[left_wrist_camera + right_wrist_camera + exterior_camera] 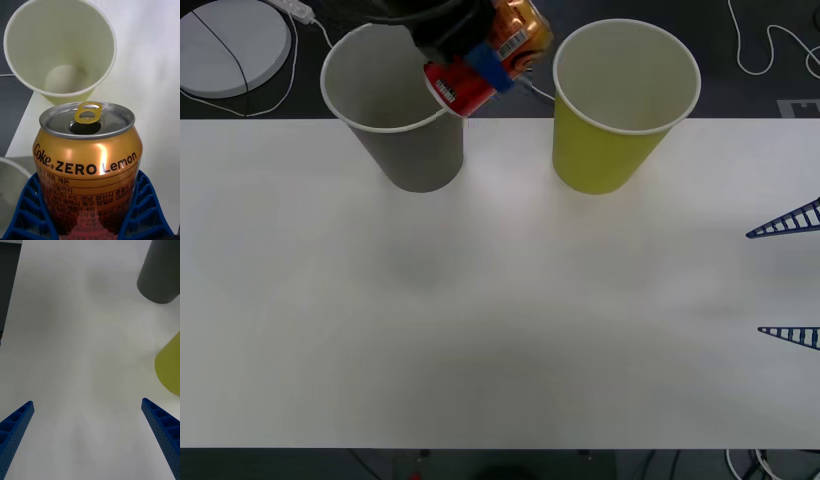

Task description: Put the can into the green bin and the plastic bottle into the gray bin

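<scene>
The left gripper (pixel 90 210) holds the can (pixel 88 165) aloft at the far side of the counter (pixel 500 300), between the gray bin (pixel 395 110) on the left and the green bin (pixel 620 105) on the right, its blue fingers (pixel 28 210) clenched on the lower body from both sides. The can is open at the tab, so it is probably empty and light; thin metal like this dents under a hard squeeze and its glossy wall could slip, so the mid-to-lower body is the sensible place to hold it. Seen from the left wrist, the green bin looks empty down to its pale bottom. The gray bin's inside shows nothing either, though its bottom is partly hidden. The right gripper (pixel 88 435) waits at the near right, fingers spread and released over bare counter
</scene>
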Controlling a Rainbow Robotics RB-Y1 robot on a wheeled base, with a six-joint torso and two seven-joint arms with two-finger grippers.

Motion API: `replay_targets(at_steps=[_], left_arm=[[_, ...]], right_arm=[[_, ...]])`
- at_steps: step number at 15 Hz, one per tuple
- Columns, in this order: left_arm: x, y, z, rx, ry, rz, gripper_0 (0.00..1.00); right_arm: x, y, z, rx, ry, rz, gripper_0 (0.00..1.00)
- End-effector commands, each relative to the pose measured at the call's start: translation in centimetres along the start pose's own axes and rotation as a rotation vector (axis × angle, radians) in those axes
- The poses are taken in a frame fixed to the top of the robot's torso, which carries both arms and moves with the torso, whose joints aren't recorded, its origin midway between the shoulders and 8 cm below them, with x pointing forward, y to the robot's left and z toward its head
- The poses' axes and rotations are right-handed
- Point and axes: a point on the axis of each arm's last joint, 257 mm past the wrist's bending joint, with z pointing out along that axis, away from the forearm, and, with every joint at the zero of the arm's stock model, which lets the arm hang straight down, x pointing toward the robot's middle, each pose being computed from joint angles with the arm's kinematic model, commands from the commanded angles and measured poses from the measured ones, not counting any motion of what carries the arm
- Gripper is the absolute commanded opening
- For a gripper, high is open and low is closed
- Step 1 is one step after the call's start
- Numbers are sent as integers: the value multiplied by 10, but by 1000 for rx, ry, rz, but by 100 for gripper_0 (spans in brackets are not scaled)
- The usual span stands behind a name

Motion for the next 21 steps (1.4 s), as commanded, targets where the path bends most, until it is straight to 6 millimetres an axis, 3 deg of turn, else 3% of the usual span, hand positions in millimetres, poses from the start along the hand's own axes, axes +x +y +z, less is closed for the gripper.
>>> replay_targets(at_steps=[1,5,9,21], left_arm=[[-43,3,17,-8,-20,-5,3],[-106,7,47,-6,-97,-67,1],[-145,15,66,-35,-139,-109,1],[-175,31,106,-142,-181,-145,1]], right_arm=[[0,0,0,0,0,0,100],[0,0,0,0,0,0,100],[0,0,0,0,0,0,100],[0,0,0,0,0,0,100]])
